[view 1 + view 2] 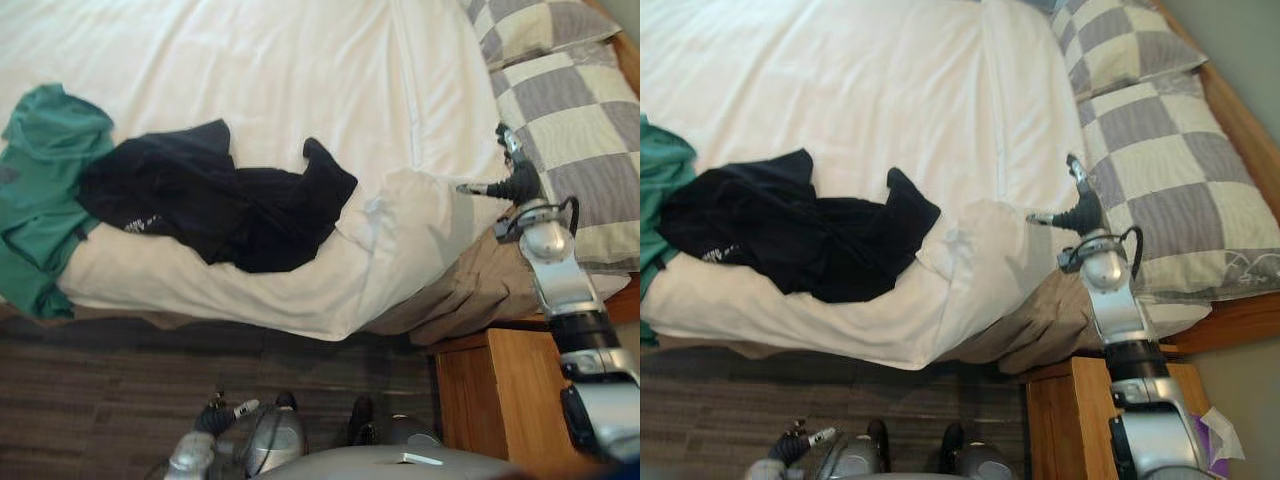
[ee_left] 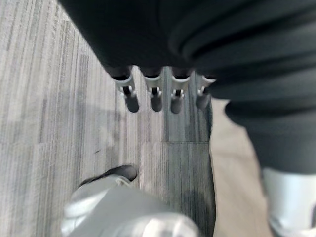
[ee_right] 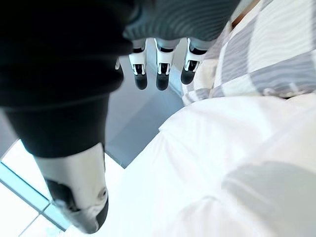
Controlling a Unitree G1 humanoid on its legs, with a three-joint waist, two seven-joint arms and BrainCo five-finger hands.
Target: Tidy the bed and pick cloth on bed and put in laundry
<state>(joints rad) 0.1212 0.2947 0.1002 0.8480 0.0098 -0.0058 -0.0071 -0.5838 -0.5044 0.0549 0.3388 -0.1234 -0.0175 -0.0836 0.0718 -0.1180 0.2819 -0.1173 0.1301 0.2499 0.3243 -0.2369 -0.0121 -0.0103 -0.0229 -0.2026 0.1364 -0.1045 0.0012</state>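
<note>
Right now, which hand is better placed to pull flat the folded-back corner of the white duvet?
Right, I think. The right hand is open and raised, close beside the folded-back corner of the white duvet. The left hand, also open, hangs low over the floor, below the duvet's edge.

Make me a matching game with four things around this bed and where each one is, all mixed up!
Things:
1. black garment
2. green garment
3. checked pillow
4. wooden bedside cabinet

Places:
a. far left on the bed, reaching its near edge
b. on the floor beside the bed's head end
c. crumpled on the white sheet, overlapping another garment
d. at the head of the bed

Pairs: 1-c, 2-a, 3-d, 4-b
</note>
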